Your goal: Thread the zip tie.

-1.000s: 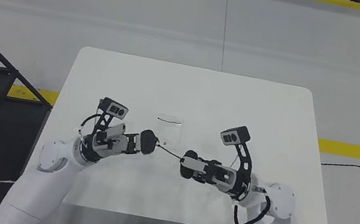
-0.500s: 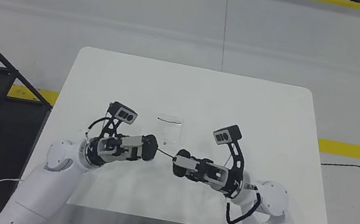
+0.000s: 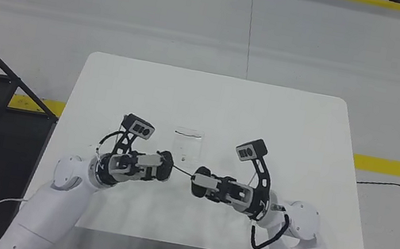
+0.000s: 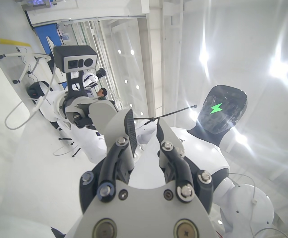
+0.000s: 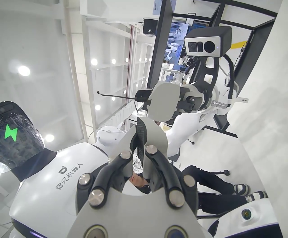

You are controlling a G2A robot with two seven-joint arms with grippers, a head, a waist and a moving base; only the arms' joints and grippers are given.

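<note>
both arms are hovering over the near middle of the table (image 3: 281, 123), their grippers pointing at each other and close together. the tie (image 4: 173, 113) is running between them, up off the tabletop. the right gripper (image 5: 140, 120) is pinching almost fully closed on a thin black strand of it, and that strand is bending out of the fingertips toward the left gripper (image 4: 145, 117). the left one's fingers are standing well apart, with the tie crossing the gap at their tips; i can't tell whether either pad is touching it. one free end, with a small block on it, is sticking out past the left gripper away from the table. a clear box (image 3: 187, 142) is sitting on the table just beyond the two grippers.

the tie is looking featherlight, narrow and springy, made of smooth plastic. i'm guessing it will bow or twist rather than push straight, and slide in a loose pinch. i'm judging the best hold to be flat across the strap, close behind the tip, so only a short stiff stub is leading. the head wants gripping by its sides, leaving the slot uncovered. i can't make out whether the tail is already in the head.
</note>
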